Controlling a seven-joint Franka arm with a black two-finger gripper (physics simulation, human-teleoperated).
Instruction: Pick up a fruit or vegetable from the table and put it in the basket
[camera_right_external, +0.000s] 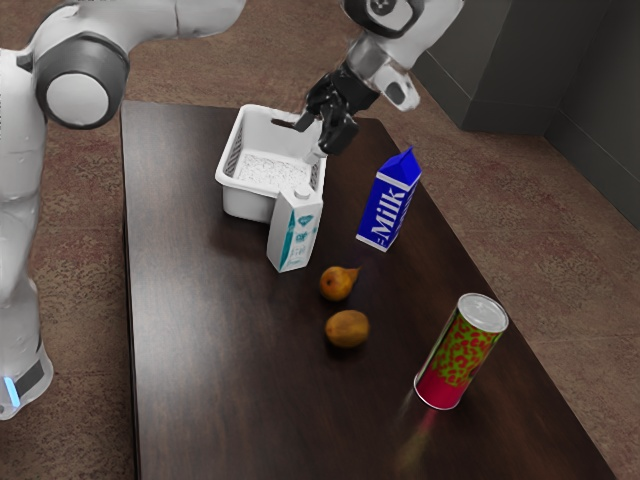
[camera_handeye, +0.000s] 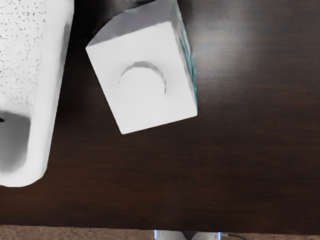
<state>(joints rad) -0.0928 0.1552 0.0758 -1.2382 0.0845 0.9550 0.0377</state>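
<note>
My gripper is over the right-hand rim of the white basket in the exterior view, its fingers apart and nothing visible between them. A small brown-orange pear lies on the table, its stem end toward the exterior view's right. Just nearer the camera is a brown oval fruit, like a kiwi, with a narrow gap between the two. Part of the basket shows in the wrist view too, beside a carton. Some of the basket's inside is hidden by its walls and the carton.
A white and teal carton stands close in front of the basket; its white top faces the wrist camera. The blue milk carton is upright beyond it. A red-green can stands near the long edge of the table.
</note>
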